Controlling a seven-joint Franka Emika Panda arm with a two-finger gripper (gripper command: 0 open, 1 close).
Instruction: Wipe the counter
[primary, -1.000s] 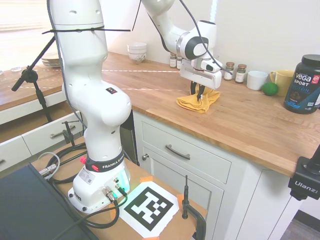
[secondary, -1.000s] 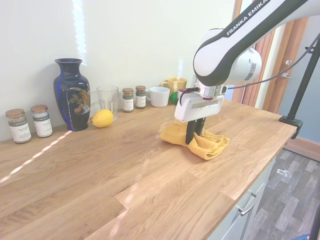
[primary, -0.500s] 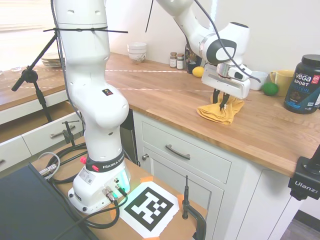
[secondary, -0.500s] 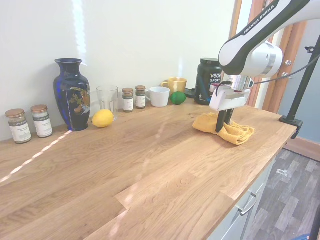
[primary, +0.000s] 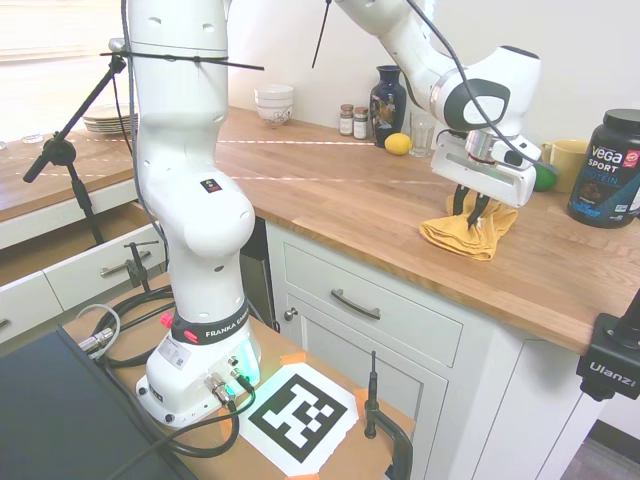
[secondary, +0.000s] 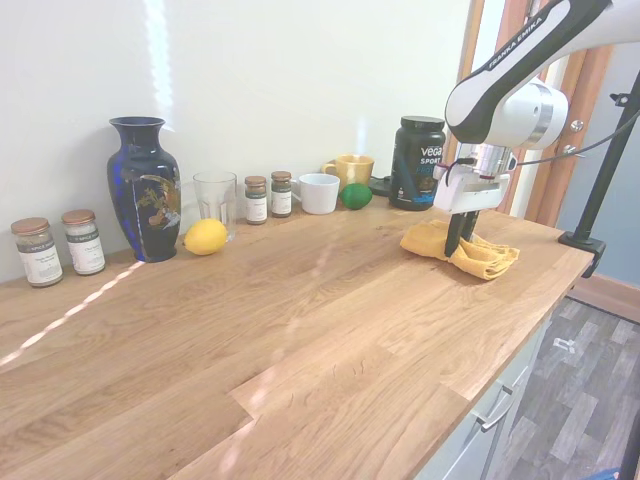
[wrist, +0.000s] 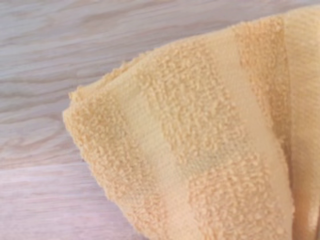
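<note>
the white arm's two-finger gripper (primary: 474, 208) pointed straight down, its dark fingers pinched shut on a crumpled yellow terry cloth (primary: 468, 231) that lay bunched on the long warm-brown butcher-block counter (primary: 340, 195), near its front edge. a black vega sport tub (secondary: 416, 163) stood behind, near the wall.
</note>
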